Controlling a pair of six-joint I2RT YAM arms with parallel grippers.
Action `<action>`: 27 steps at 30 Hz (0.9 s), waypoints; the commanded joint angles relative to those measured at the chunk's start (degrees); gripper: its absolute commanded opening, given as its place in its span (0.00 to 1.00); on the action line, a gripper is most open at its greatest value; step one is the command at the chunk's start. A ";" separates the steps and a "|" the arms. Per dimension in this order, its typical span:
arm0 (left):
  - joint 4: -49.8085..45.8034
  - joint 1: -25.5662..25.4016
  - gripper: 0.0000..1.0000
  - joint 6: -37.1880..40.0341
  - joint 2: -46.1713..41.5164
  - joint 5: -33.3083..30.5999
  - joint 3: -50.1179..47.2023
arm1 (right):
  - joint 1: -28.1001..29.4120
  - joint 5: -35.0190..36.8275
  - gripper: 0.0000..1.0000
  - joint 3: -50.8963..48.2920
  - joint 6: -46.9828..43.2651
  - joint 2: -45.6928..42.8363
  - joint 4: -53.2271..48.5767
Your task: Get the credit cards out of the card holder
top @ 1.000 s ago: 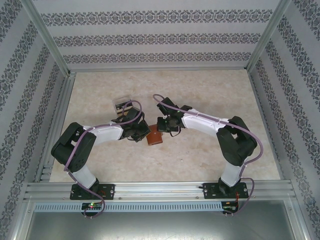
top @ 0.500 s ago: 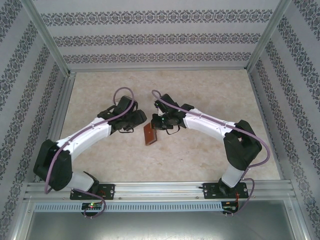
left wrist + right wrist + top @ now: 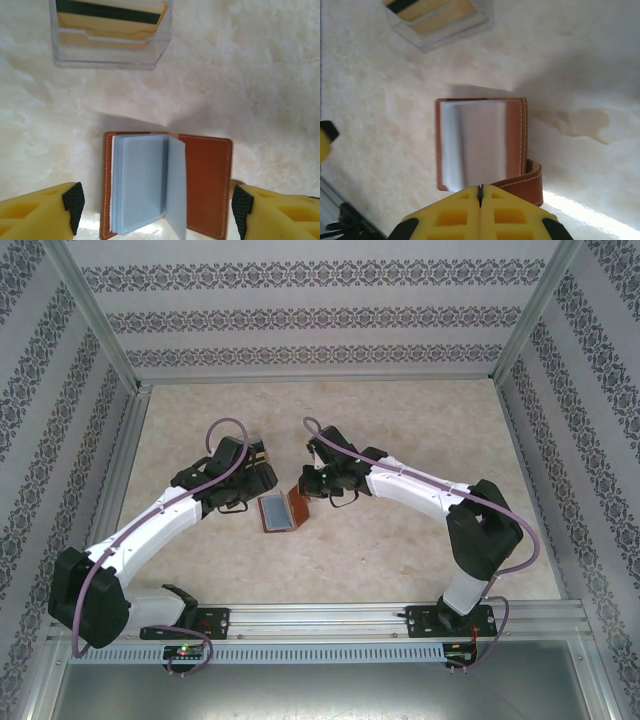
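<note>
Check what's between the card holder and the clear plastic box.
Nothing: in the left wrist view, bare tabletop separates the open card holder from the clear plastic box; right wrist view agrees.

White-and-black arms (image 3: pixel 150 525) trail purple cables (image 3: pixel 225 425); left pincer (image 3: pixel 157 207) and right pincer (image 3: pixel 481 192) have yellow-and-black fingers (image 3: pixel 35 215).

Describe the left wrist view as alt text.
The brown card holder lies open on the marbled table, blue-grey sleeves fanned up, with the left jaws open on either side. A clear plastic box with black-and-gold contents sits beyond it.
</note>
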 commanded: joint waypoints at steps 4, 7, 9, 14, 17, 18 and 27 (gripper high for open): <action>0.84 0.37 0.81 1.80 -1.61 1.73 -2.10 | -1.42 3.01 0.00 -3.66 -0.24 -3.30 -1.23; 1.65 0.31 0.79 2.31 -1.11 2.66 -2.41 | -2.03 4.53 0.00 -4.94 -0.91 -2.89 -1.86; 3.07 0.37 0.76 2.72 -0.97 4.39 -3.06 | -2.05 4.82 0.00 -5.33 -1.45 -2.45 -2.06; 7.93 0.20 0.59 3.15 -0.87 9.32 -5.40 | -1.18 4.56 0.00 -4.42 -1.80 -2.25 -1.83; 10.35 0.10 0.52 3.62 0.02 11.25 -6.45 | -0.57 4.82 0.00 -3.14 -2.07 -2.02 -2.38; 10.48 0.03 0.49 3.96 0.73 11.45 -6.51 | -0.56 4.99 0.00 -2.91 -2.10 -1.91 -2.56; 13.28 -0.88 0.32 5.40 8.96 12.73 -7.86 | -0.62 6.38 0.00 -4.35 -1.99 -1.64 -3.09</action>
